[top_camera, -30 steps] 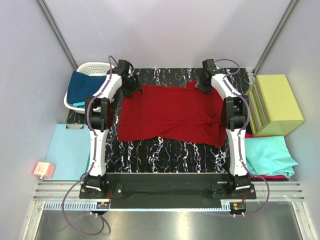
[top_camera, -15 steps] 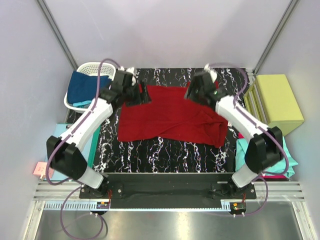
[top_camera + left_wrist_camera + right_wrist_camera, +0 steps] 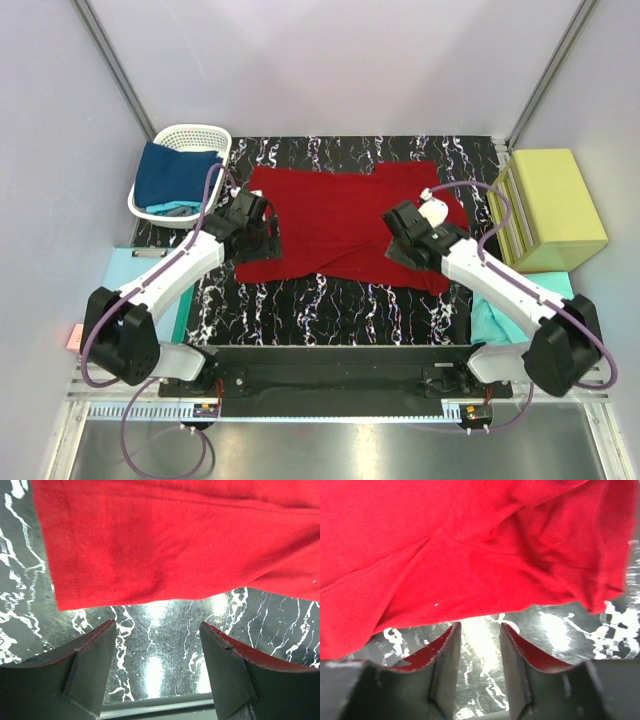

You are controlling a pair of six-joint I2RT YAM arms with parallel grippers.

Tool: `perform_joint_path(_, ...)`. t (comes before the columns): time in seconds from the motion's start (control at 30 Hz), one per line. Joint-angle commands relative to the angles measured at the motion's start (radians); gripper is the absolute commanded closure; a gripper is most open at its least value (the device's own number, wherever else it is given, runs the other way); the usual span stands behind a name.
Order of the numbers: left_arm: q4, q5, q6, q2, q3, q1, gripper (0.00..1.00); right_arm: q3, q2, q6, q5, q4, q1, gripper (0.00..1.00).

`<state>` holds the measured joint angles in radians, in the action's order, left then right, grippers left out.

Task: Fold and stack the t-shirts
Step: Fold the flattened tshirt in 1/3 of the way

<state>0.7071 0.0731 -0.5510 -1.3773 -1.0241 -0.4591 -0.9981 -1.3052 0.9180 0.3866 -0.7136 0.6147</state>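
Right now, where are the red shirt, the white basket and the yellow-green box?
dark red t-shirt (image 3: pixel 340 215), top view, middle of the cloth
white basket (image 3: pixel 192 130), top view, far rim
yellow-green box (image 3: pixel 556 195), top view, top face

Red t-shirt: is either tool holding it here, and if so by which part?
Nothing is held. The left tool and right tool both stand open by the near hem of the red t-shirt, with only bare table between their fingers.

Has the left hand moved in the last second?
Yes. The left hand pulled back from beside the white basket toward the near edge of the red shirt.
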Motion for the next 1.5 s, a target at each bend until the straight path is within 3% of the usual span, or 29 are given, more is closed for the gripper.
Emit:
perform_joint_path(0.0, 0.003, 0.131, 0.0, 0.029, -0.017, -0.033, 0.27, -0.167, -0.133, 0.077, 0.318, -0.298, 0.051, 0.54)
perform_joint_path(0.03, 0.011, 0.157, -0.004, 0.024, -0.022, -0.035, 0.27, -0.227, -0.197, 0.117, 0.362, -0.454, 0.054, 0.53)
perform_joint_path(0.07, 0.014, 0.166, -0.01, 0.012, -0.019, -0.036, 0.27, -0.243, -0.218, 0.139, 0.391, -0.498, 0.054, 0.53)
perform_joint_path(0.3, 0.051, 0.234, -0.076, -0.037, -0.016, -0.038, 0.28, -0.209, -0.204, 0.296, 0.405, -0.599, 0.054, 0.52)
perform_joint_path(0.47, 0.057, 0.241, -0.09, -0.034, -0.013, -0.038, 0.28, -0.2, -0.227, 0.418, 0.431, -0.762, 0.053, 0.54)
perform_joint_path(0.67, 0.04, 0.194, -0.101, -0.048, 0.01, -0.038, 0.28, -0.087, -0.174, 0.446, 0.321, -0.656, 0.043, 0.54)
perform_joint_path(0.9, 0.029, 0.166, -0.107, -0.057, 0.022, -0.035, 0.28, 0.036, -0.161, 0.36, 0.245, -0.485, -0.081, 0.55)
perform_joint_path(1.3, 0.025, 0.172, -0.119, -0.037, 0.05, -0.035, 0.28, -0.025, -0.088, 0.259, 0.239, -0.422, -0.081, 0.59)
perform_joint_path(1.47, 0.026, 0.169, -0.124, -0.06, 0.045, -0.033, 0.28, -0.022, -0.19, 0.232, 0.219, -0.379, -0.089, 0.57)
